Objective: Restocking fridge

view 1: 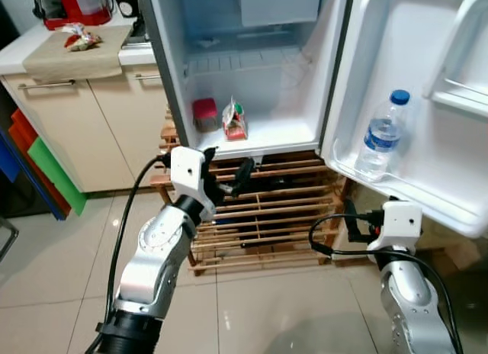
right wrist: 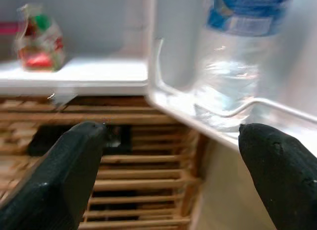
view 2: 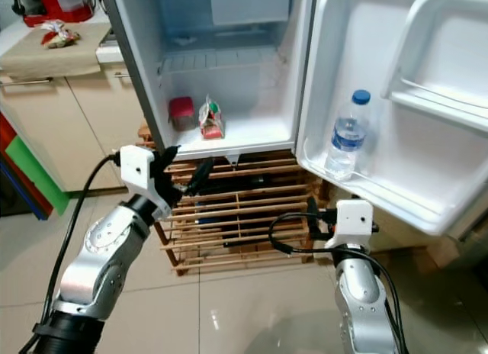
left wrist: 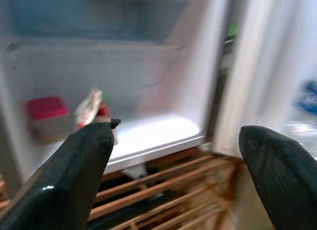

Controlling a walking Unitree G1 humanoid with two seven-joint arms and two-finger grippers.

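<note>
We are facing an open fridge (view 1: 335,79) that stands on a wooden slat rack (view 1: 267,209). Our left tool (view 1: 229,178) is hovering with fingers spread and empty, just below the front edge of the fridge floor, where a red-lidded tub (view 1: 204,114) and a small snack packet (view 1: 235,121) are sitting up and ahead of it. Our right tool (right wrist: 163,165) is also gaping empty, below the door shelf holding an upright water bottle (view 1: 383,136). The left wrist view is blurring, so the packet's lie is uncertain. The left arm seems nearer the shelf items.
</note>
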